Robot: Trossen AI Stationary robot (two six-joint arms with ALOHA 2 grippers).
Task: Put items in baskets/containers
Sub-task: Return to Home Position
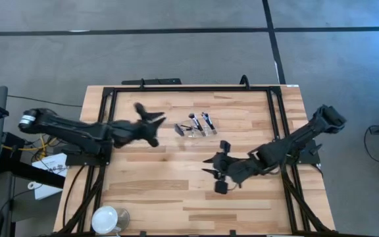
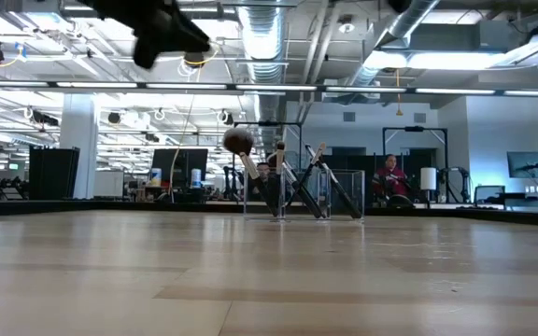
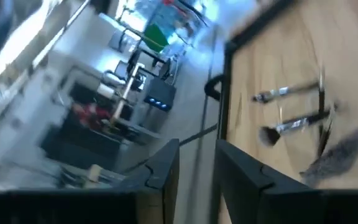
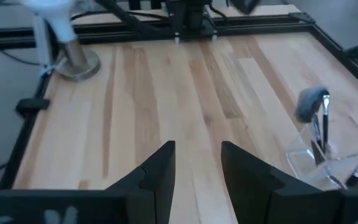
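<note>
The clear tray (image 1: 198, 128) sits on the far middle of the table, with several dark-handled brushes (image 1: 206, 122) in it. In the low view the brushes (image 2: 292, 177) lean slanted against the tray walls (image 2: 344, 196), and one round brush head (image 2: 238, 141) sticks up above the rim. My left gripper (image 1: 158, 130) hovers open just left of the tray and holds nothing; its wrist view shows the brushes (image 3: 294, 124) and a fan head (image 3: 340, 152) ahead. My right gripper (image 1: 207, 166) is open and empty, near and right of the tray (image 4: 319, 158).
A white lamp (image 1: 107, 219) stands at the near left corner of the table, also seen in the right wrist view (image 4: 58, 25). A black frame rail (image 1: 189, 89) runs around the table edges. Bare wood (image 1: 156, 178) lies between the two grippers.
</note>
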